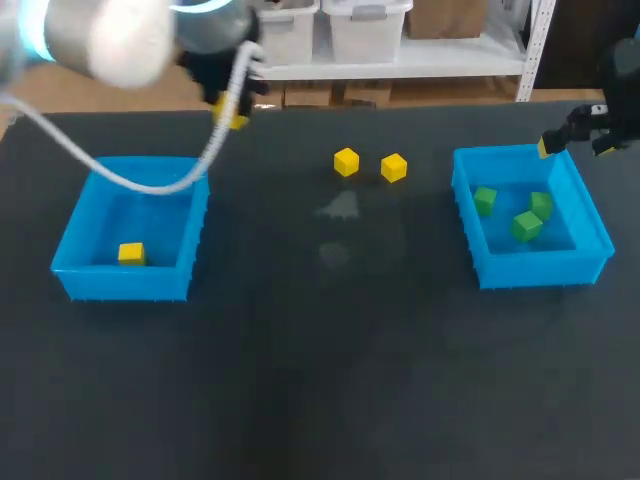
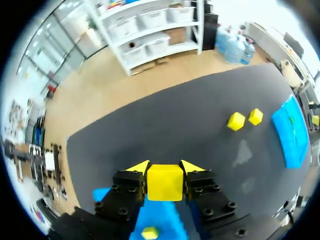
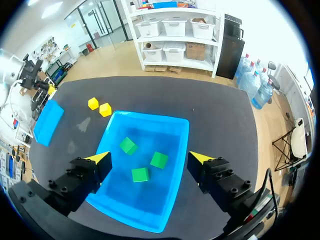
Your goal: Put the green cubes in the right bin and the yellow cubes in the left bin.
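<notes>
While left hand [image 2: 165, 168] pinches yellow cube [image 2: 165, 184] | right hand [image 3: 150, 158] spread over right bin [image 3: 150, 116]

Right gripper [image 3: 148, 158] hangs over the right bin [image 3: 181, 145]. Its yellow-tipped fingers [image 3: 101, 158] are spread wide, with nothing held between them. Three green cubes [image 3: 140, 174] lie loose on the bin floor under the gap, apart from one another. Ahead, just past the bin's far corner, two yellow cubes [image 3: 93, 103] sit side by side on the dark table [image 3: 215, 110]. Left bin [image 3: 47, 121] lies well beyond them.
</notes>
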`<state>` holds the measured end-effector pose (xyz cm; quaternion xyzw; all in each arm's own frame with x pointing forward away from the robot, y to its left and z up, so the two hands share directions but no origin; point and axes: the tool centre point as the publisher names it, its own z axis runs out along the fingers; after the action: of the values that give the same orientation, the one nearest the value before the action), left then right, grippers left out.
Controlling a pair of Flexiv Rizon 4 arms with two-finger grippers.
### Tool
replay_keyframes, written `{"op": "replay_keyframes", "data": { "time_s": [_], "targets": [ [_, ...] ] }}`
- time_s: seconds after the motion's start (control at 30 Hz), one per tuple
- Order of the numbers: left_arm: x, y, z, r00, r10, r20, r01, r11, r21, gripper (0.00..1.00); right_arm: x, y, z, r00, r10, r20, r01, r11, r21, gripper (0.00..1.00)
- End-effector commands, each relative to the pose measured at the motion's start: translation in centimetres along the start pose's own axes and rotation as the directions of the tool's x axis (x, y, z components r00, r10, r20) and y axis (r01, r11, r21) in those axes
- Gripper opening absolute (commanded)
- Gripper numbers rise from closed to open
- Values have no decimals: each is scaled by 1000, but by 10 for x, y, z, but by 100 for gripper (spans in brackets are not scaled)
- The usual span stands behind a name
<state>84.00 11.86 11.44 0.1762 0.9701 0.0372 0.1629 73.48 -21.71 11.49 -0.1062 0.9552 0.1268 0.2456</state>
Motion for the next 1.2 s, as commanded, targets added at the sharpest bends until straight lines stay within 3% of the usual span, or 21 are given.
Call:
{"op": "replay_keyframes", "data": {
  "time_s": [0.03,0.17,0.37,0.67,0.93,0.97,1.0,1.03,1.2],
  "targets": [
    [96,44,-35,986,-44,163,42,999,18,0,1,1,-1,1000,1,3,-1,1000,4,100],
    [126,57,-36,985,-100,138,98,995,23,0,1,1,-1,1000,1,3,-1,1000,4,100],
    [152,70,-17,983,-159,87,157,987,22,0,1,1,-1,1000,1,3,-1,1000,4,100],
    [170,63,0,982,-184,40,183,982,37,0,1,1,-1,1000,1,3,-1,1000,4,100],
    [170,59,8,985,-170,5,169,985,40,0,1,1,-1,1000,1,3,-1,1000,4,100],
    [168,59,8,986,-164,3,164,986,38,19,1,1,-1,1000,1,3,-1,1000,4,100],
    [166,58,8,987,-162,4,162,986,38,69,1,1,-1,1000,1,3,-1,1000,4,100],
    [163,58,8,988,-154,4,154,987,39,100,1,1,-1,1000,1,3,-1,1000,4,100],
    [138,53,-1,996,-87,23,86,996,35,100,1,1,-1,1000,1,3,-1,1000,4,100]
  ]
}}
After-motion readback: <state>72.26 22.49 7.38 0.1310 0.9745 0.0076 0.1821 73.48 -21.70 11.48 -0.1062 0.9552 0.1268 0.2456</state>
